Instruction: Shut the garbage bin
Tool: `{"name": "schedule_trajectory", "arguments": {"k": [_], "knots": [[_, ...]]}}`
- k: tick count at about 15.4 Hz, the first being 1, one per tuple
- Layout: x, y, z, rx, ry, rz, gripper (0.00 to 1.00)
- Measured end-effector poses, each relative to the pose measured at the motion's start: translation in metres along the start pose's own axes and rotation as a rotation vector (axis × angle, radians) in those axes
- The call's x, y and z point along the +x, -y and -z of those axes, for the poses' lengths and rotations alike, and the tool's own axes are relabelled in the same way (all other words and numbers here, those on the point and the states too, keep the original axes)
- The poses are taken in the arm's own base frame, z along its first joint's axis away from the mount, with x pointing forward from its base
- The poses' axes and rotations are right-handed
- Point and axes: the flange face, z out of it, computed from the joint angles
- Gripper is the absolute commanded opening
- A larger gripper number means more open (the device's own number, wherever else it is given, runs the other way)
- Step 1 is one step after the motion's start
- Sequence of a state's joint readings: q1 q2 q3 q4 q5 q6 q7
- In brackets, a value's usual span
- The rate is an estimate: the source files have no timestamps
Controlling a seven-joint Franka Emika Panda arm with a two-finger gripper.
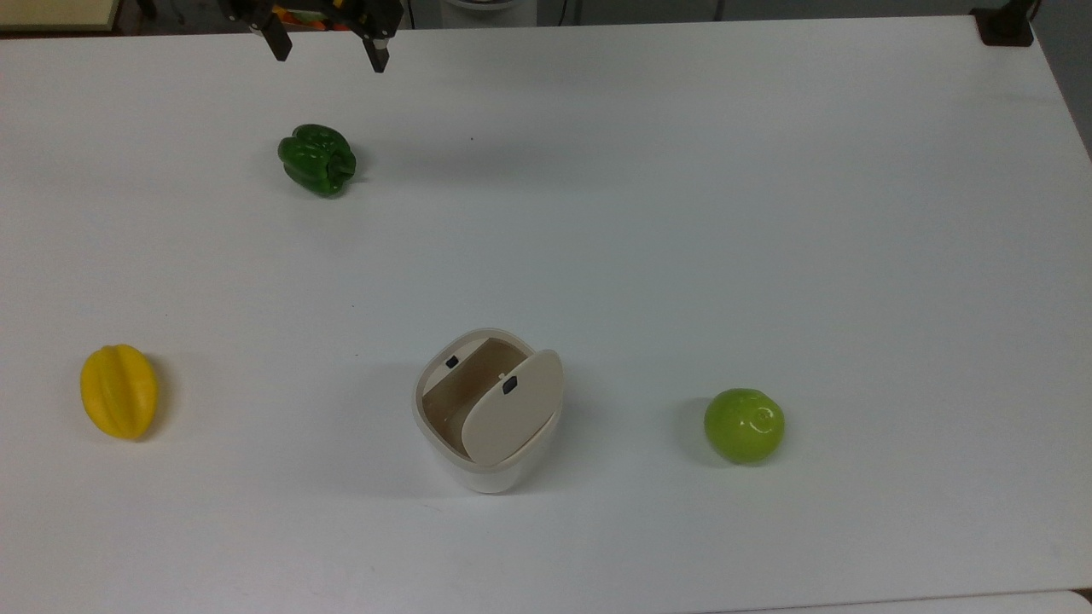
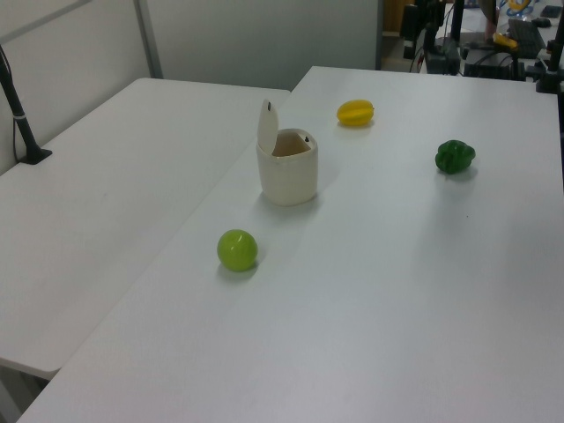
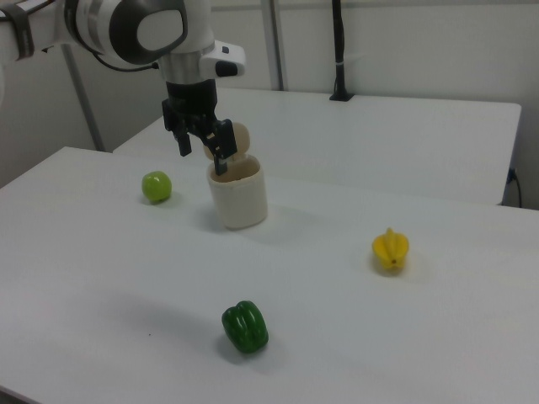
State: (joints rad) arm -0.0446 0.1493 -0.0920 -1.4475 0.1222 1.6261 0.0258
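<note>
Table (image 1: 768, 213): broad white top carrying everything; a second white table stands beside it at the left view's left.

Arm and gripper (image 1: 326, 49): at the far edge of the top view, left of centre, beyond the green pepper and well apart from the bin. In the right view the gripper (image 3: 200, 145) hangs above the table with its fingers pointing down. Jaws spread wide, nothing between them.

Garbage bin (image 1: 478, 465): near the middle of the table's near half in the top view, between the yellow fruit on the top view's left and the lime-green fruit on the top view's right. Cream, rounded-square, upright.

Lid (image 1: 512, 409): beige flat flap, raised on the top view's right side of the rim and standing nearly on edge in the left view (image 2: 266, 128), so the bin is open. A small black mark sits near its free edge.

Handling, as a judgement: thin plastic, light and smooth, so the bin could slide or tip under a sideways shove. No grasp seems needed; press the flap's outer face near its free edge, downward toward the opening.

Fruits: green pepper (image 1: 317, 159) far left, yellow fruit (image 1: 119, 390) near left, lime-green fruit (image 1: 744, 425) near right, all in the top view.
</note>
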Motion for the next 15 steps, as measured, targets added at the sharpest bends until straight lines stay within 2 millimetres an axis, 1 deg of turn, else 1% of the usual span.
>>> {"name": "schedule_trajectory", "arguments": {"k": [1,2,4,5,7,8,9,10,12,13,15], "knots": [[0.0,0.0,0.0,0.0,-0.001,0.0,0.93],[0.0,0.0,0.0,0.001,-0.001,0.0,0.82],[0.0,0.0,0.0,0.001,-0.001,0.0,0.53],[0.0,0.0,0.0,0.002,-0.001,0.0,0.48],[0.001,0.0,-0.001,0.002,0.002,0.0,0.33],[0.001,0.0,-0.005,0.001,0.007,0.001,0.2],[0.003,0.001,-0.009,0.001,0.015,0.01,0.03],[0.005,0.002,-0.015,0.001,0.024,0.028,0.0],[0.011,0.007,-0.024,0.002,0.018,0.062,0.0],[0.015,0.011,-0.026,0.003,0.0,0.075,0.0],[0.021,0.027,-0.029,0.004,-0.039,0.102,0.0]]}}
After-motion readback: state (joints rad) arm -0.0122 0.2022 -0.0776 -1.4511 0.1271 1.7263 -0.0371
